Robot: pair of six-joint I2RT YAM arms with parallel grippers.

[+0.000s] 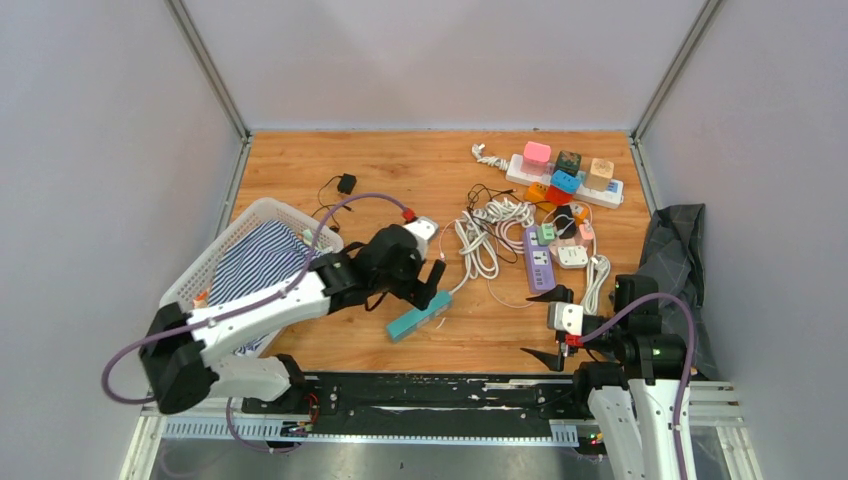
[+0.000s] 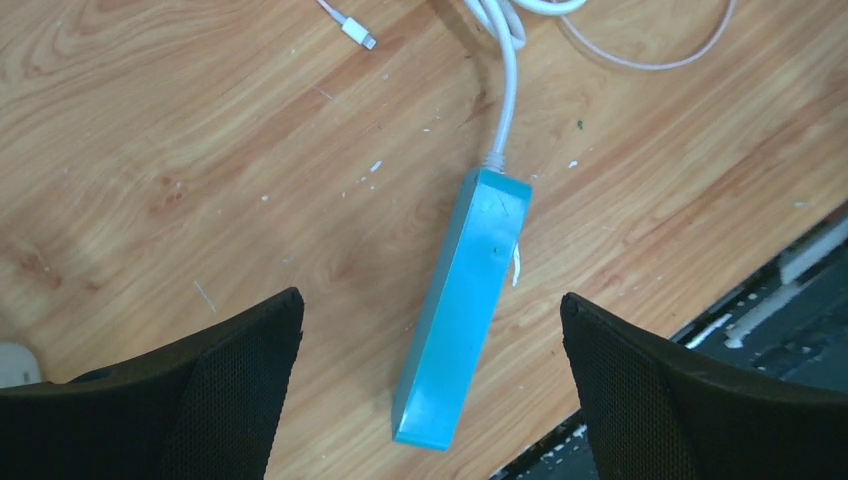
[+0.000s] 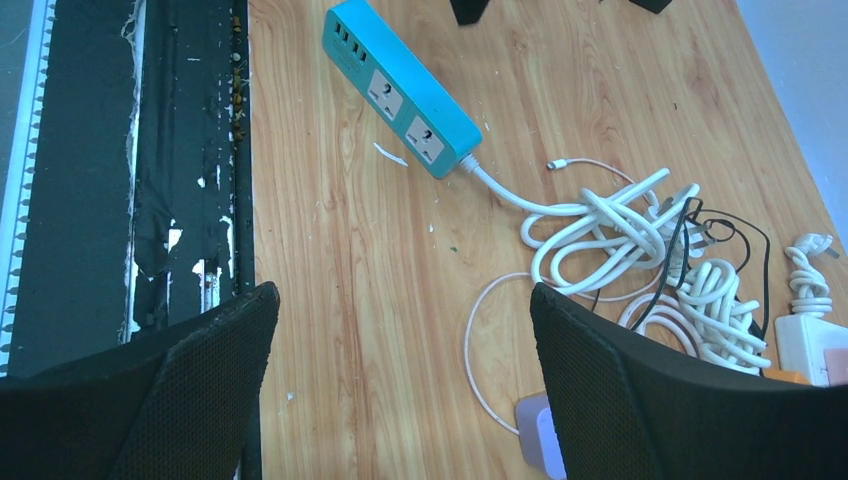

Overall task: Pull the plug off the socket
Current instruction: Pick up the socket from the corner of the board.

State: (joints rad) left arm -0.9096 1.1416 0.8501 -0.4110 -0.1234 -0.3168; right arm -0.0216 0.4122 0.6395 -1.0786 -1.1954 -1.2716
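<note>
A teal socket strip (image 1: 418,318) lies on the wooden table with its white cable running to a tangle of cords (image 1: 490,235). My left gripper (image 1: 435,285) is well above it, open; in the left wrist view the strip (image 2: 465,300) lies between the spread fingers of that gripper (image 2: 430,298), untouched. In the right wrist view its sockets (image 3: 400,85) are empty. A purple socket strip (image 1: 540,265) carries a green plug (image 1: 546,234) at its far end. My right gripper (image 1: 532,325) is open near the purple strip's (image 3: 535,430) near end, holding nothing (image 3: 405,290).
A white strip (image 1: 565,182) with several coloured plugs lies at the back right. A white basket (image 1: 250,215) with striped cloth stands left, a dark cloth (image 1: 675,250) right, and a small black adapter (image 1: 347,184) mid-back. A black rail (image 1: 430,390) borders the near edge.
</note>
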